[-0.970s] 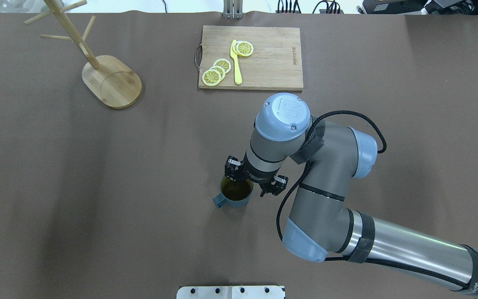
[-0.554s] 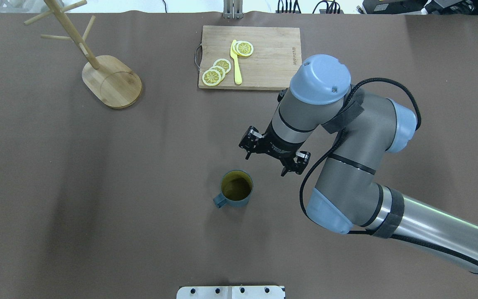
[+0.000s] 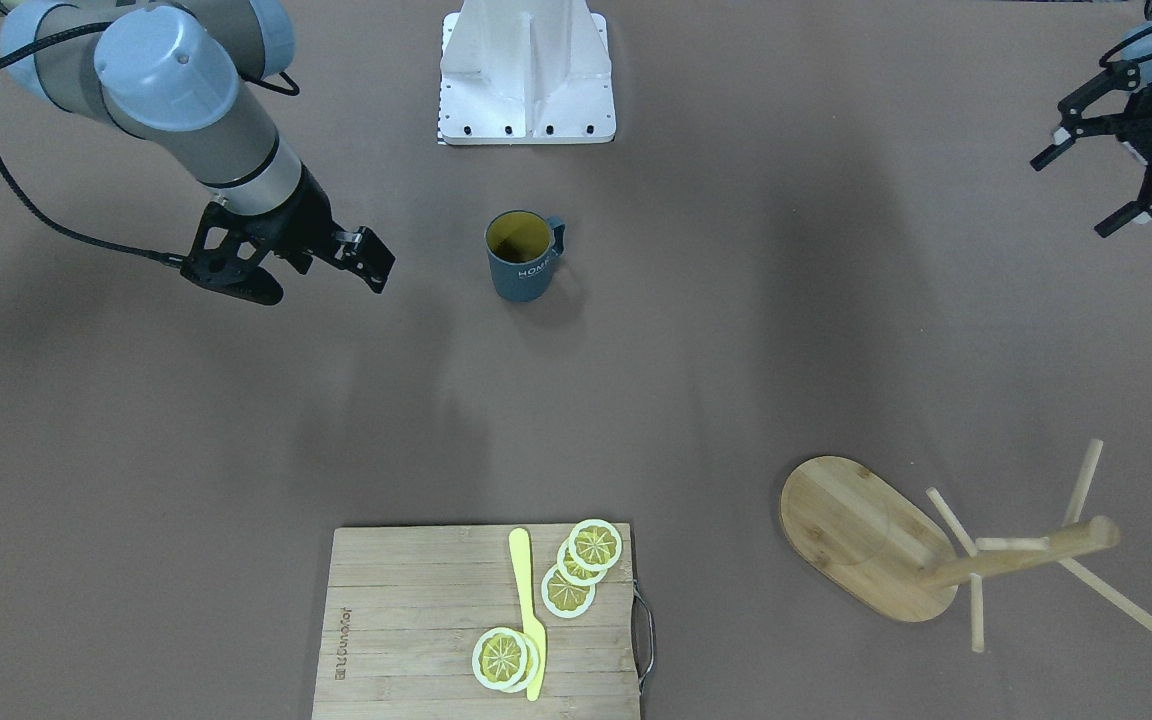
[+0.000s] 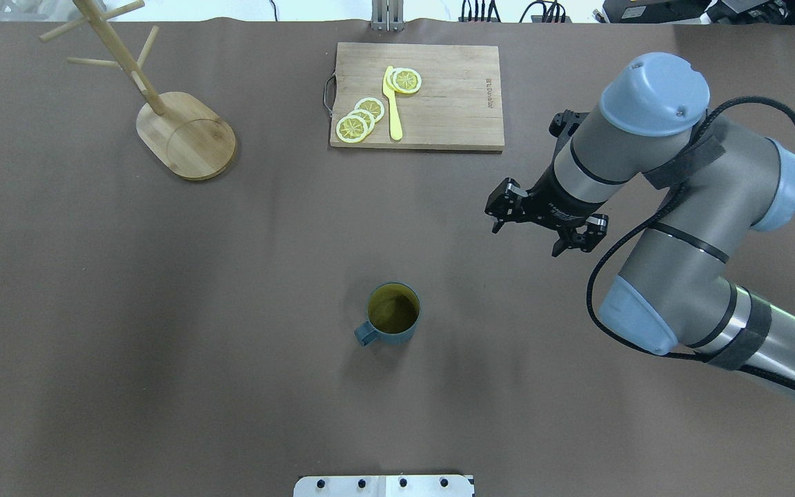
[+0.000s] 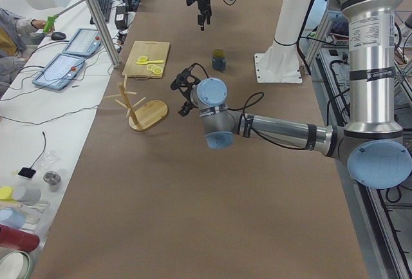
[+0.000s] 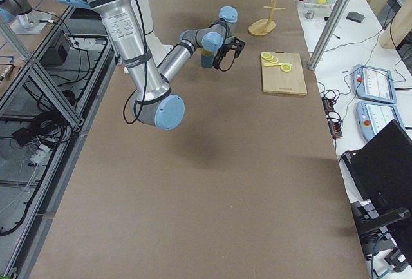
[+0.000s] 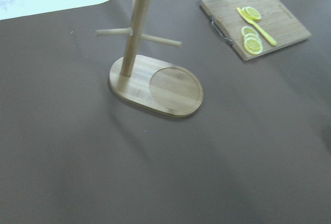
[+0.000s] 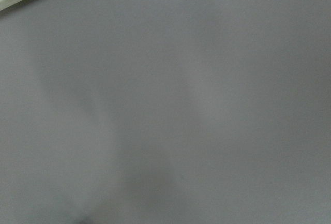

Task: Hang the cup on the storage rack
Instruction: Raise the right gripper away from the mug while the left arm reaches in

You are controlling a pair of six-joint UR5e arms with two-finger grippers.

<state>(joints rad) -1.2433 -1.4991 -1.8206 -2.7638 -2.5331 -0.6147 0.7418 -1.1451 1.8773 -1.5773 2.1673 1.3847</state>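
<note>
The dark teal cup (image 4: 393, 314) stands upright on the brown table, handle toward the robot's left; in the front view (image 3: 519, 258) its white lettering shows. Nothing holds it. My right gripper (image 4: 526, 240) is open and empty, above the table to the right of the cup and well apart from it; it also shows in the front view (image 3: 321, 283). The bamboo storage rack (image 4: 187, 134) stands at the far left, its pegs bare. My left gripper (image 3: 1069, 198) is open and empty, far to the left of the cup. The left wrist view looks down on the rack (image 7: 160, 87).
A wooden cutting board (image 4: 439, 103) with lemon slices (image 4: 359, 117) and a yellow knife (image 4: 392, 103) lies at the far middle. A white mounting plate (image 4: 384, 485) sits at the near edge. Bare table lies between cup and rack.
My right gripper, which stood open at the cup's rim, has lifted and moved right and away from it. The cup has stayed standing in the same place.
</note>
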